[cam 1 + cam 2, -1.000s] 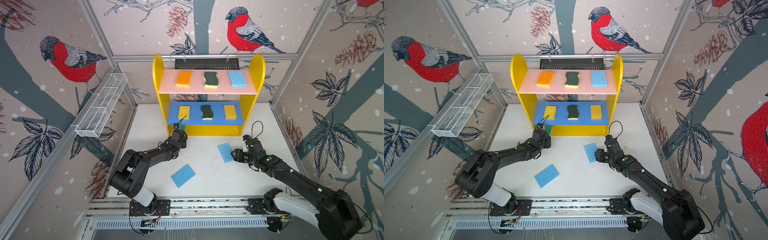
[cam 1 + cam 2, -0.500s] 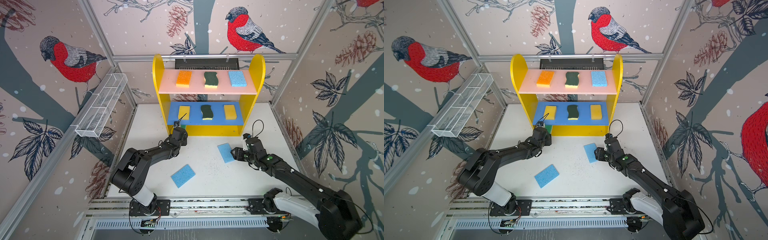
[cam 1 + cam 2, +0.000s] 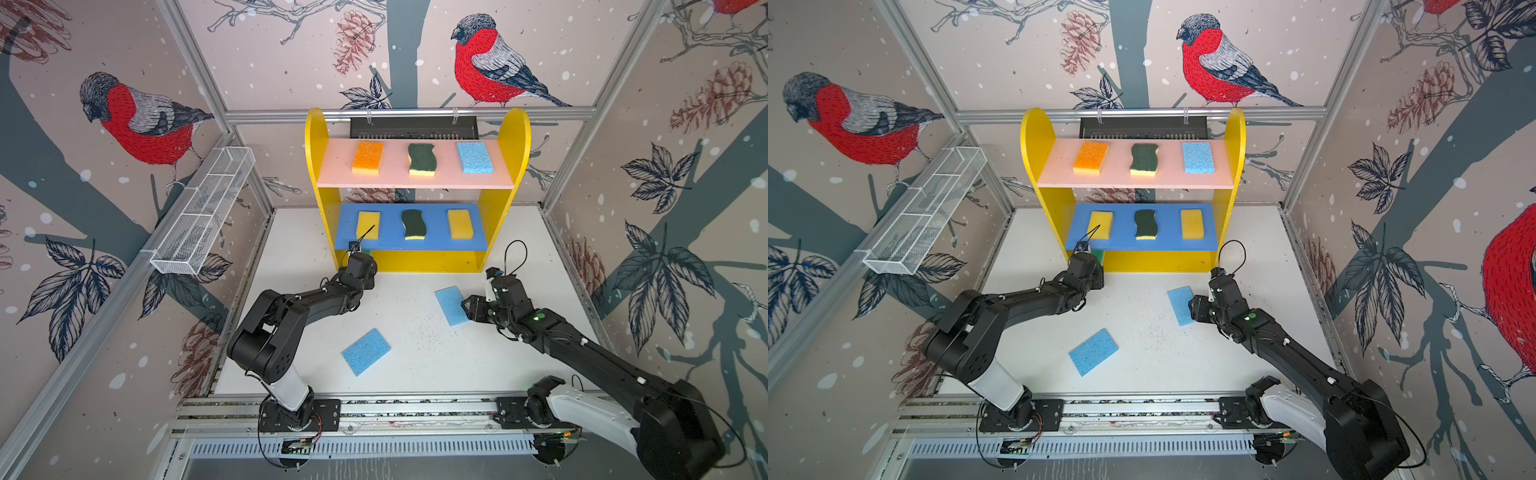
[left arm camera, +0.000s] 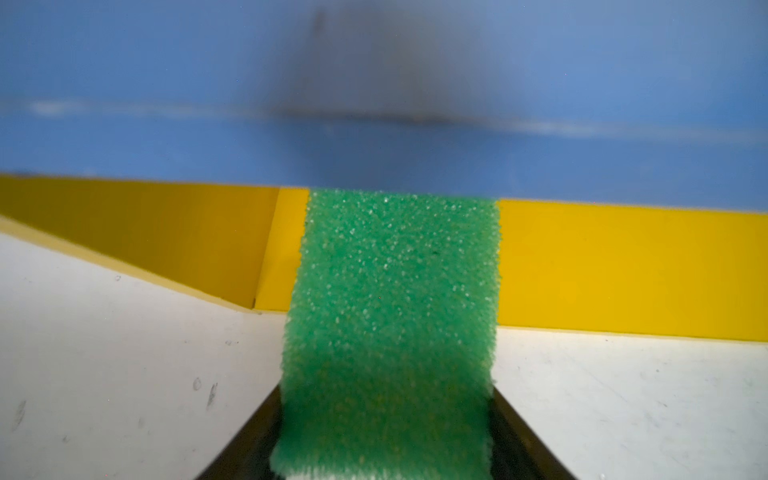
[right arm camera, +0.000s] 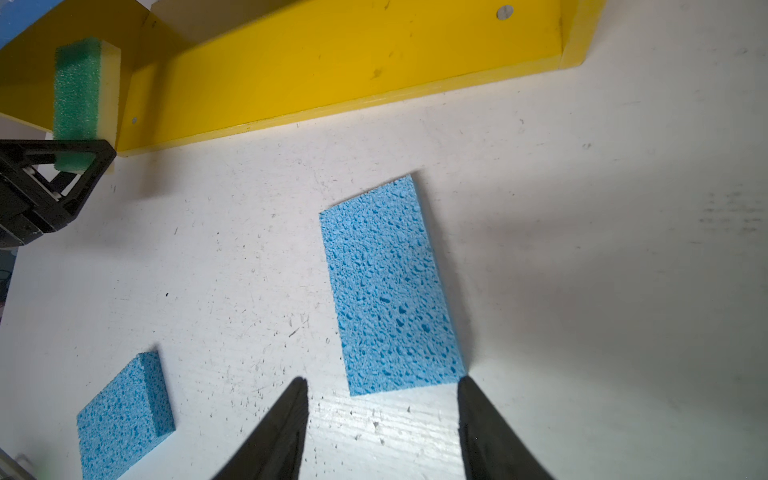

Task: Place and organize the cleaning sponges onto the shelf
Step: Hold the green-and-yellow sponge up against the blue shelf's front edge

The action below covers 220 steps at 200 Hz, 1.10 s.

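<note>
Green sponge (image 4: 390,316) is coarse, porous foam on yellow backing.

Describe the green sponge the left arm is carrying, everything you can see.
The green sponge is a rectangular pad: coarse green scouring face backed by a pale yellow foam layer. The left gripper pinches its rear end between both fingers. Its front end reaches under the blue board, above the yellow base; contact with either is unclear.
</note>
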{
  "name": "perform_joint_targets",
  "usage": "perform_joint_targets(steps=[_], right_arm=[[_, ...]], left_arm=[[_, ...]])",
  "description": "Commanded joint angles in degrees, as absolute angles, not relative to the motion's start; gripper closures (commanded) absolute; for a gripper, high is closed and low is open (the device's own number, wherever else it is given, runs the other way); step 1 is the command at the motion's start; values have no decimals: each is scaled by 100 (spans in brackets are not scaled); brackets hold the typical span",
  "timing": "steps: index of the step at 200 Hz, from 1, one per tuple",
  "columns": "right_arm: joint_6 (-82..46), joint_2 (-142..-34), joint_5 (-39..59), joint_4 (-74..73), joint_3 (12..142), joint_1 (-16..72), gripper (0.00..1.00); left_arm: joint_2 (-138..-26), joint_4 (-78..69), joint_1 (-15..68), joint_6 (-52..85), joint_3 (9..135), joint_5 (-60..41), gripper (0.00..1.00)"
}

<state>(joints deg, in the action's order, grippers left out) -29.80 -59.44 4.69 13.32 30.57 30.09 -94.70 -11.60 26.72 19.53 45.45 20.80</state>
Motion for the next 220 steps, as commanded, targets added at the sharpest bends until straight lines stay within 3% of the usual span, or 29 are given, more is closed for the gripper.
perform_joint_targets(steps=[1,220], right_arm=[[-2885,-5928,438,1169,3032,3017,42],[-3094,-5762,554,1166,2839,3099,41]], left_arm=[[-9540,-1358,2661,1958,4597,2241,35],[-10113,-2254,2661,1868,4564,2425,35]])
